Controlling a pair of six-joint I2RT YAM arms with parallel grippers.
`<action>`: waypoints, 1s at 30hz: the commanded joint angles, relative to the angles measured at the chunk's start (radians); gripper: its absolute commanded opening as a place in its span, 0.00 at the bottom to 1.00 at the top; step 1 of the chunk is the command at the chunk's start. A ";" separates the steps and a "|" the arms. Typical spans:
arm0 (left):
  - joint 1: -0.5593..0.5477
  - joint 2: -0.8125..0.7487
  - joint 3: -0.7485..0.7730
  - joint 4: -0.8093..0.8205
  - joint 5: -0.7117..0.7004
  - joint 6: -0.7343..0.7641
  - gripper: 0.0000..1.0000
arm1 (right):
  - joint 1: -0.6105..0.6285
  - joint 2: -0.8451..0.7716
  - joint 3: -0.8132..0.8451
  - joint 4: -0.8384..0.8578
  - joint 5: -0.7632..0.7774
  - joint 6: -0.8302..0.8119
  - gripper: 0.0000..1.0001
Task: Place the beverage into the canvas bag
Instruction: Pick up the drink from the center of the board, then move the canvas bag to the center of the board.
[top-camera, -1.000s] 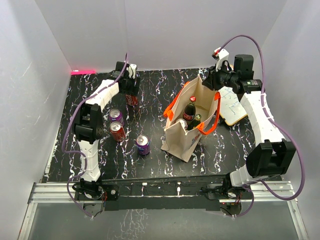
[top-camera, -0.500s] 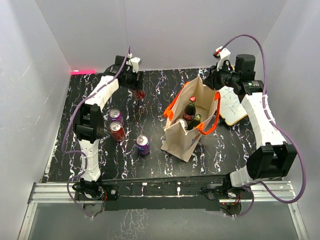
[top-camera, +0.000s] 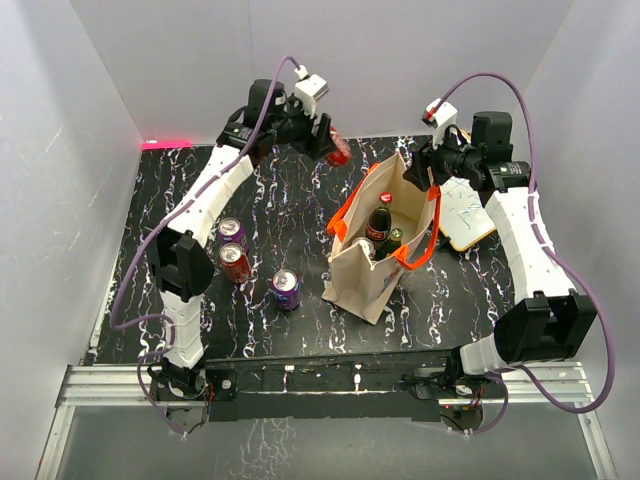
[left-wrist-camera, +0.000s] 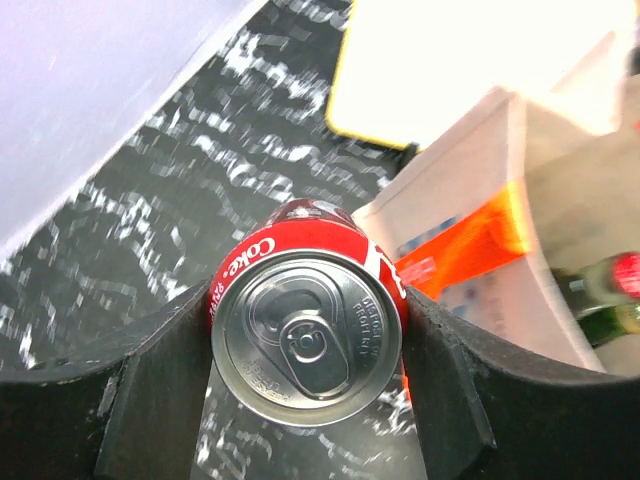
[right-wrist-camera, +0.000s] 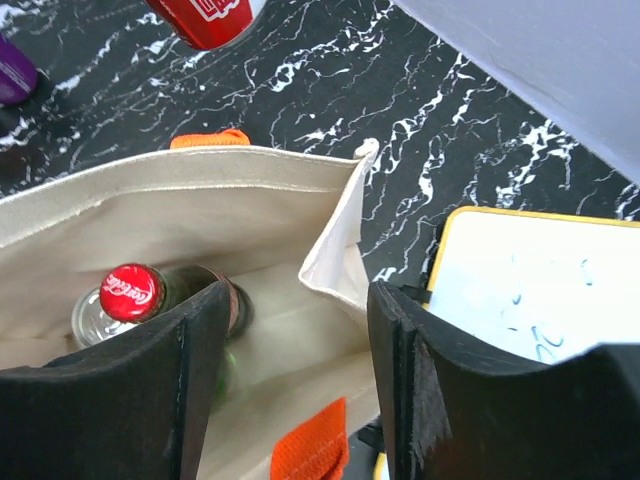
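Observation:
The beverage, a red Coke can, sits between my left gripper's two pads, which are shut on its sides. That gripper holds the can in the air at the back of the table, just left of the canvas bag. The bag stands upright, beige with orange handles. A red-capped bottle, a green bottle and a can top show inside. My right gripper hangs open over the bag's far right corner, its jaws apart with the rim between them.
Three cans stand on the left of the black marbled table: purple, red and purple. A yellow-edged white board lies right of the bag. White walls close in the back and sides.
My left arm lifted the red can off the table at the back left and carried it right toward the bag. My right gripper went from shut on the bag's corner to open.

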 joint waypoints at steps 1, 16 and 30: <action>-0.056 -0.118 0.135 0.094 0.106 -0.014 0.00 | 0.000 -0.042 0.057 -0.040 0.032 -0.147 0.61; -0.169 -0.129 0.182 0.096 0.283 -0.016 0.00 | -0.001 0.063 0.110 -0.121 0.094 -0.277 0.61; -0.254 -0.010 0.247 0.138 0.289 -0.027 0.00 | -0.002 0.074 0.057 -0.033 0.180 -0.092 0.46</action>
